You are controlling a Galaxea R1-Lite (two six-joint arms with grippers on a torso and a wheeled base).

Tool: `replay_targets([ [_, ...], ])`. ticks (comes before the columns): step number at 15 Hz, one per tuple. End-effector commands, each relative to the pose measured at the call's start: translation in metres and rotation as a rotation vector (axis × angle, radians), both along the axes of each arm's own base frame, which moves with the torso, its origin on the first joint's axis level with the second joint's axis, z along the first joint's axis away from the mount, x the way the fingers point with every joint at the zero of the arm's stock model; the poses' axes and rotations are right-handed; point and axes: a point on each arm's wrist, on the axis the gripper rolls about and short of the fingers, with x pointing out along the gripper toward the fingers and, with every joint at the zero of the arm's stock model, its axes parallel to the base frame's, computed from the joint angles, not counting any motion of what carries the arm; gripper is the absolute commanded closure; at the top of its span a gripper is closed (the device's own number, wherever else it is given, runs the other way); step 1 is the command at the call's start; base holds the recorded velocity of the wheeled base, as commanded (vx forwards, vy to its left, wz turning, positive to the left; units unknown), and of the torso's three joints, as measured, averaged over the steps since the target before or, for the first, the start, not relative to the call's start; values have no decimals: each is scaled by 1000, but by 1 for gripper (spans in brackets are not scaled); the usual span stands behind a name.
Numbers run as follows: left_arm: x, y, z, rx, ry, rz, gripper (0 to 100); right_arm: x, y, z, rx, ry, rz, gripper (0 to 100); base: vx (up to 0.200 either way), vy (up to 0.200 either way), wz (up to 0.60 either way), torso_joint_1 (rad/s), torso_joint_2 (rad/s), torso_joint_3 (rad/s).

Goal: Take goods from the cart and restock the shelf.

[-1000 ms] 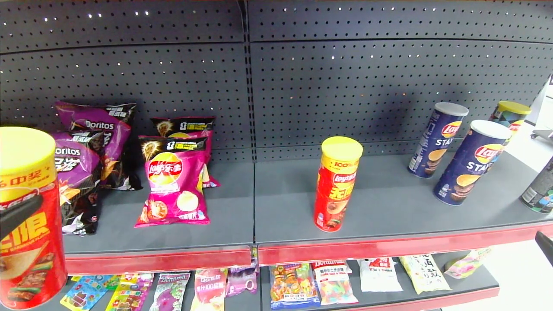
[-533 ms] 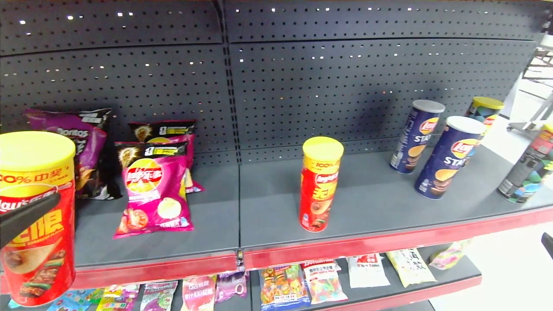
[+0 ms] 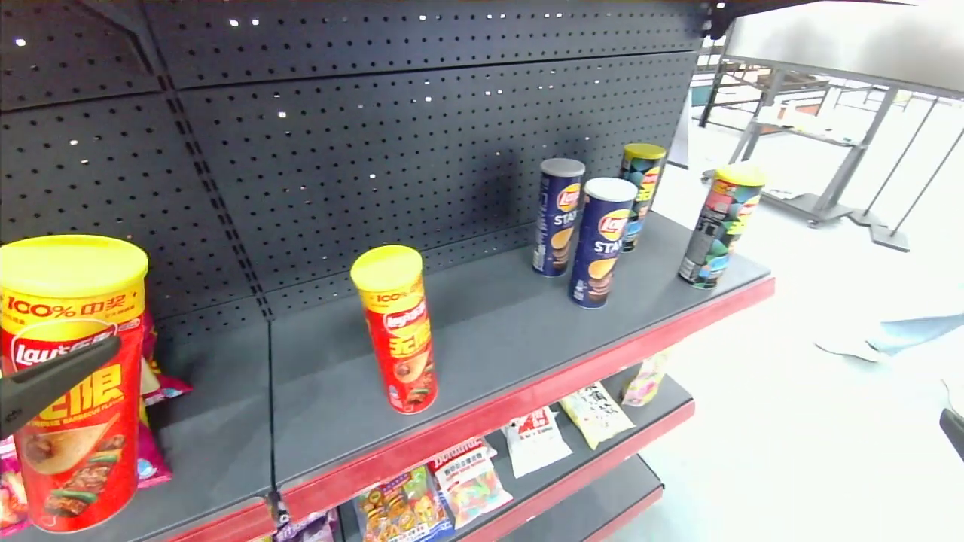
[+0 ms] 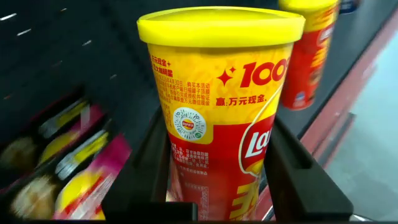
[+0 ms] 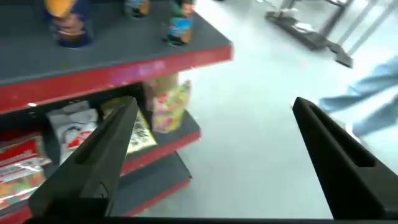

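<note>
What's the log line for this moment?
left gripper: shut on red chip can | right gripper: open, empty | shelf: matching red can standing | placement: not yet done

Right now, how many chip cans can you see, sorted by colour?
Red cans with yellow lids: 2
Blue cans: 2
Dark multicoloured cans with yellow lids: 2
Total: 6

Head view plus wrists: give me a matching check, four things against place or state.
Things:
1 left gripper
2 right gripper
3 dark blue white-lidded chip tube
4 small plastic snack packets

States:
A lying on lower shelf
B open, empty
C shut on red yellow-lidded cardboard chip tube
D upright on grey upper shelf

Pairs: 1-C, 2-B, 3-D, 4-A.
</note>
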Motion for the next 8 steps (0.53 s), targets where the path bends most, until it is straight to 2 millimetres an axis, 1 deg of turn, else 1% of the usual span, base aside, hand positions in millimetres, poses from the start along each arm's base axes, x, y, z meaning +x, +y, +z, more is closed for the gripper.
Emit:
replay_targets([
  [1, 3, 0, -1, -4, 11, -2, 100, 0, 0, -5, 2, 19, 0, 0, 0, 0, 0, 0, 0, 0],
  [3, 6, 1, -3, -8, 28, -4, 100, -6, 0, -16, 9, 30, 5, 0, 0, 0, 0, 0, 0, 0],
  [5, 11, 2, -5, -15, 49, 0, 100, -14, 2, -30, 14, 36, 68, 0, 0, 0, 0, 0, 0, 0],
  [6, 16, 3, -5, -20, 57, 4, 100, -26, 5, -38, 22, 36, 157, 0, 0, 0, 0, 0, 0, 0],
  [7, 20, 3, -4, -31, 49, 6, 100, -35, 7, -44, 25, 44, 202, 0, 0, 0, 0, 0, 0, 0],
  [8, 21, 3, -4, -37, 49, 7, 100, -39, 7, -48, 24, 44, 204, 0, 0, 0, 0, 0, 0, 0],
])
